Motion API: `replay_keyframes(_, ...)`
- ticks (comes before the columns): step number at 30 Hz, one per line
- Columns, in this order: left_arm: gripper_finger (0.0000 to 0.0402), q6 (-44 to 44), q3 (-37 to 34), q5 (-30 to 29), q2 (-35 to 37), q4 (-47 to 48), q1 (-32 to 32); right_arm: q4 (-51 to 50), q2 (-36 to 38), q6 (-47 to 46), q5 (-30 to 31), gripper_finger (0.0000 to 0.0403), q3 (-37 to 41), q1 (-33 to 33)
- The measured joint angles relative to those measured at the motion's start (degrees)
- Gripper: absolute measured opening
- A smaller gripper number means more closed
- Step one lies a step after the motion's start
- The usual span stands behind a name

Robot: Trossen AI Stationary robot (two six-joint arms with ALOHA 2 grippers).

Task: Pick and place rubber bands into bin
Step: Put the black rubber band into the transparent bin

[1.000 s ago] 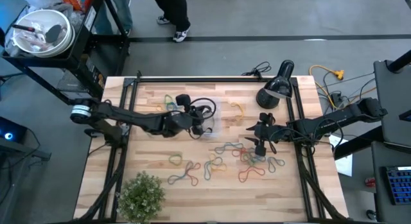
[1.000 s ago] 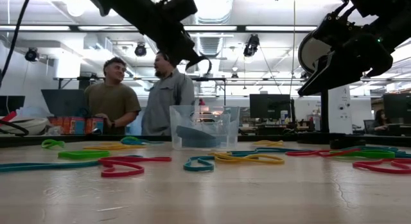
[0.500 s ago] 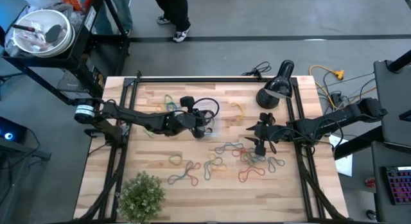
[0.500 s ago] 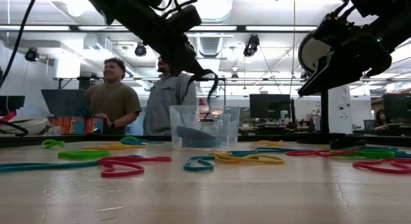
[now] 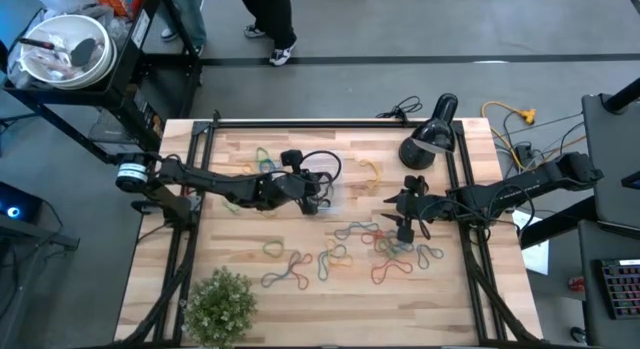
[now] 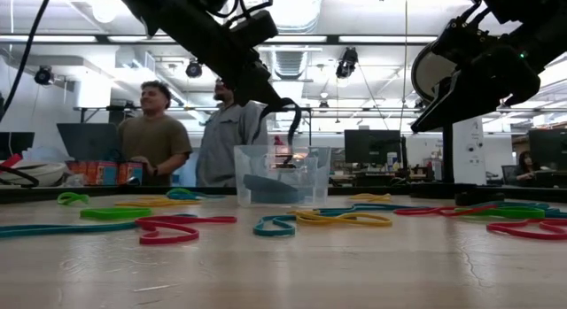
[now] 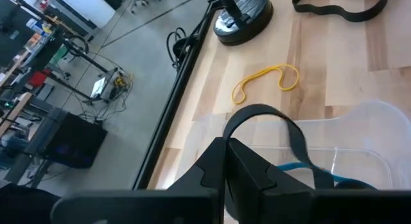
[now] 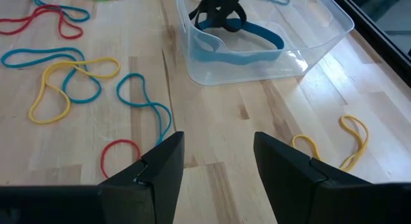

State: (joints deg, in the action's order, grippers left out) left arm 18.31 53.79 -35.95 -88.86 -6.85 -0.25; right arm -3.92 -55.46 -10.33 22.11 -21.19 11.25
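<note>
A wooden table (image 5: 240, 259) seen from above, with two dark robot arms reaching in from the left and right sides. At the near left corner stands one small green potted plant (image 5: 220, 305). Just beyond it, across the near middle of the table, lies a loose scatter of rubber bands (image 5: 345, 251) in blue, yellow, red and green; they overlap too much for a firm count, roughly a dozen. The right gripper (image 5: 404, 215) hovers above the right end of this scatter with its two fingers spread wide and nothing between them. Farther in, near the table's centre, sits one clear plastic bin (image 8: 270, 41) holding a blue band on its floor. The left gripper (image 5: 318, 194) hangs over the bin's left side, fingers pressed together, pinching one black rubber band (image 7: 270, 118) that dangles as a loop above the bin's opening. To the right of the bin lies one yellow band (image 7: 264, 81), and a few more coloured bands to the far left. One black desk lamp (image 5: 430, 139) rests at the far right corner. Two people (image 6: 190, 136) stand beyond the table.
</note>
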Motion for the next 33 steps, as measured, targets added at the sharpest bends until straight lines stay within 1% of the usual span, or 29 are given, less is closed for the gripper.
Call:
replay_keyframes(5, 0.0, -0.62, -0.36, 2.65, 0.0, 0.26, 0.32, 0.0, 0.0, -0.02, 0.07, 0.0182, 0.0, 0.0)
replay_keyframes(16, 0.0, -1.76, -0.47, 2.89, 0.0, 1.87, 0.94, -0.02, 0.0, -0.21, 0.13, 0.0182, 0.0, 0.0)
replay_keyframes(22, 0.0002, -4.03, -0.47, 3.51, 0.0, 1.92, 1.78, -0.02, 0.0, -0.22, 0.13, 0.0182, 0.0, -0.01)
replay_keyframes(24, 0.0012, -4.78, -0.47, 5.43, 0.0, 2.47, 2.16, -0.01, 0.0, -0.2, 0.11, 0.0182, 0.0, 0.0)
replay_keyframes(27, 0.0043, -6.18, -0.47, 7.1, 0.0, 3.84, 2.67, -0.01, 0.0, -0.2, 0.11, 0.0182, 0.0, -0.02)
replay_keyframes(33, 0.0117, -7.56, -0.46, 7.4, 0.0, 4.5, 3.17, 0.02, 0.0, -0.52, 0.09, 0.0182, 0.0, 0.0)
